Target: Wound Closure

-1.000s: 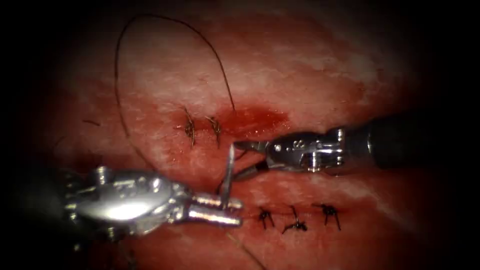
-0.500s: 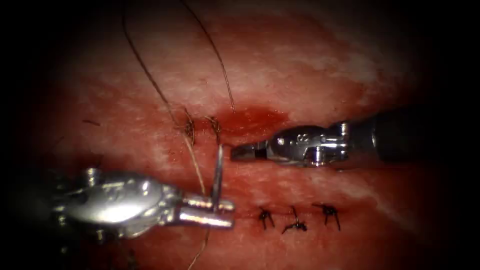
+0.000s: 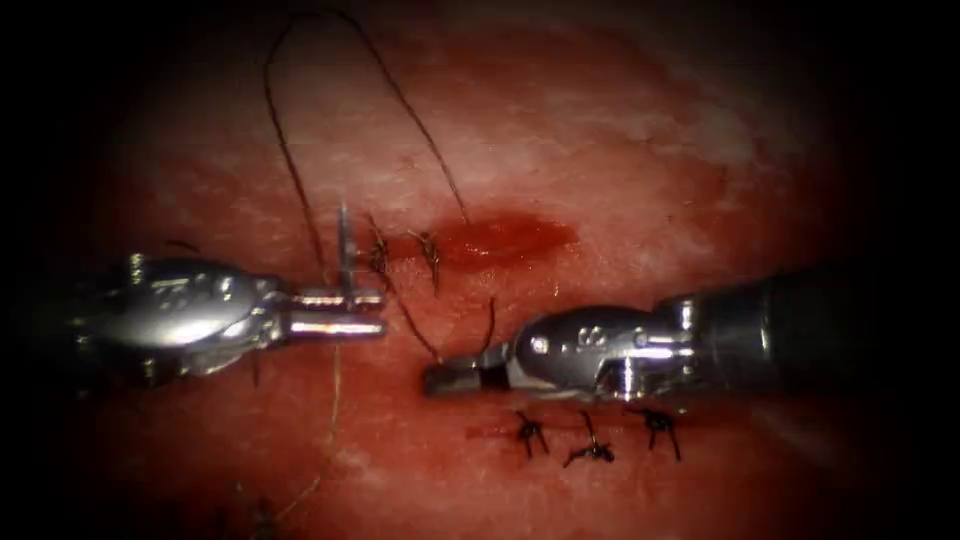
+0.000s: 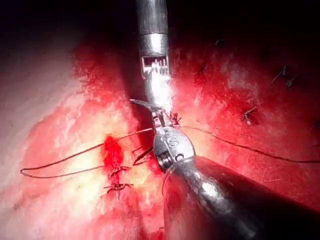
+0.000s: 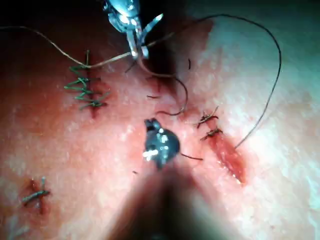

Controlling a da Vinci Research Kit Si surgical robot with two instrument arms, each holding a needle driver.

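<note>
1. My left tool (image 3: 378, 312) has its jaws clamped on the needle (image 3: 344, 250). The grip looks to sit near the needle's tail end, and the rest of the curve stands upright above the jaws.
2. The needle is clear of the tissue (image 3: 600, 130) and hangs to the left of the open stretch of the cut (image 3: 505, 240), just beside the two stitches (image 3: 380, 258) already in it.
3. My right tool (image 3: 432, 382) has its jaws together. The thread (image 3: 290, 150) runs down from those stitches right to their tip, and they look clamped on it.
4. I judge the needle stiff, light and slick. It will likely swivel in a loose grip, so it wants a firm hold on the flat of its body, away from the point and the tail.
5. The thread is fine and limp. It arches in a wide loop over the tissue and trails below my left jaws, so it can snag on a tool or on the knots (image 3: 590, 450) lower down.
6. The tissue looks soft and wet with red fluid (image 3: 545, 235), so I expect it to give and tear under a hard pull. It is best gripped lightly near the cut's edge.
</note>
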